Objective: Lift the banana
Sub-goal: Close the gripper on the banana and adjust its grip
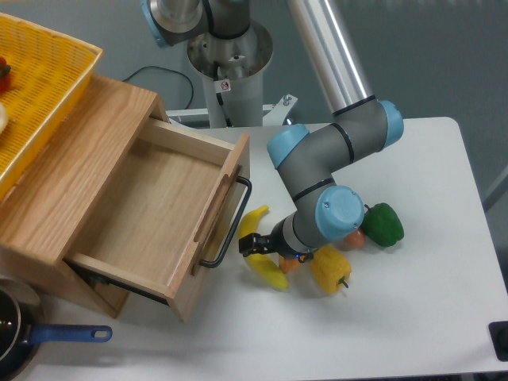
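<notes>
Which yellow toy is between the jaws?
The banana, long and curved, beside the drawer handle. The yellow pepper is stubby and sits apart, right of it.

End effector [255, 246] astride banana [262, 254]

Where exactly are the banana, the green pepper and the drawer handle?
banana [255, 220]: fixed camera view, on its upper yellow end.
green pepper [384, 223]: fixed camera view, on its body.
drawer handle [230, 232]: fixed camera view, on the black bar.

Bright-yellow curved banana [260, 252] lies flat on the white table, tips toward 12 and 5 o'clock
</notes>
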Robot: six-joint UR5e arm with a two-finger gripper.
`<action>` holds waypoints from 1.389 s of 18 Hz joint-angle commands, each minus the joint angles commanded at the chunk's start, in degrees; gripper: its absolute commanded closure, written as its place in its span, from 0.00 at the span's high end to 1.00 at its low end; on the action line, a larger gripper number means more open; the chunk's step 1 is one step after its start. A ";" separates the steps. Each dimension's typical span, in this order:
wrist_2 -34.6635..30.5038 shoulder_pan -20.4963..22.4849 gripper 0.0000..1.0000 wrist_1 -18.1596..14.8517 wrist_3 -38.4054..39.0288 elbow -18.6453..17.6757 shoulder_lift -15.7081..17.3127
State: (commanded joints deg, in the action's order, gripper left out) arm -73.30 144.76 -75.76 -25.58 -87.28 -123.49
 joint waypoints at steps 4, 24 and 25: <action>0.00 -0.09 1.00 0.17 0.00 -0.18 -0.09; -0.44 -1.58 1.00 0.00 0.09 -0.79 -0.17; -0.44 -1.58 1.00 0.09 0.00 -1.05 -0.26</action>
State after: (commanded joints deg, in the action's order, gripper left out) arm -73.74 143.17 -75.67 -25.58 -88.33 -123.75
